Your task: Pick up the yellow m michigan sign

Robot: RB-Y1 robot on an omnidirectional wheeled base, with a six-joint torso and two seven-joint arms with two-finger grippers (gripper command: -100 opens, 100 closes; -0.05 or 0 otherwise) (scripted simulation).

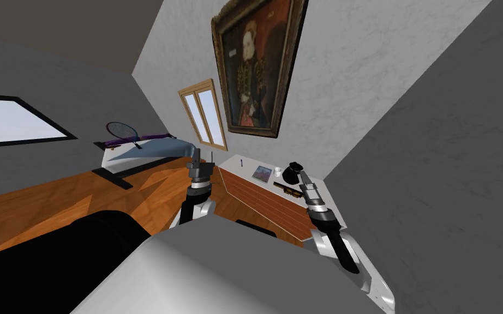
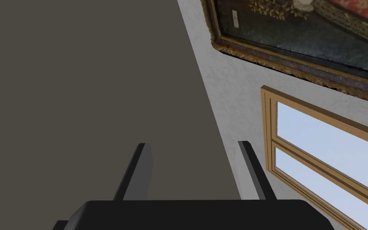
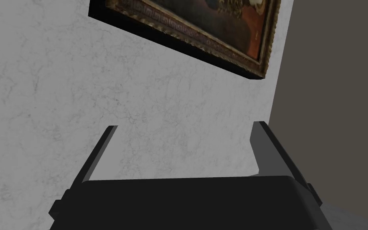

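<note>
Both arms are raised at the dresser (image 1: 247,169), a white-topped unit with wooden drawer fronts. The sign (image 1: 285,189) is a flat dark-yellow piece lying on the dresser top along its front edge. It is too small for me to read any letter on it.

My right gripper (image 1: 301,174) is over the dresser top, just beside the sign, and I can't tell whether it touches. Its fingers (image 3: 265,151) stand wide apart with nothing between them and point up at the wall behind the dresser, not down at the sign.

My left gripper (image 1: 203,158) hangs off the dresser's end, on the window (image 1: 205,115) side and well apart from the sign. Its fingers (image 2: 141,171) are spread and empty too.

Also on the dresser top:
- a black rounded object (image 1: 294,170), at the back and just beside the right gripper
- a white cup (image 1: 278,171), next to the black object
- a small framed picture (image 1: 262,174), mid-top
- a thin blue item (image 1: 240,162), at the window-side end

A large framed portrait (image 1: 253,65) hangs on the wall above the dresser. A bed (image 1: 147,152) with a racket (image 1: 122,130) on it lies beyond the dresser's window-side end.
</note>
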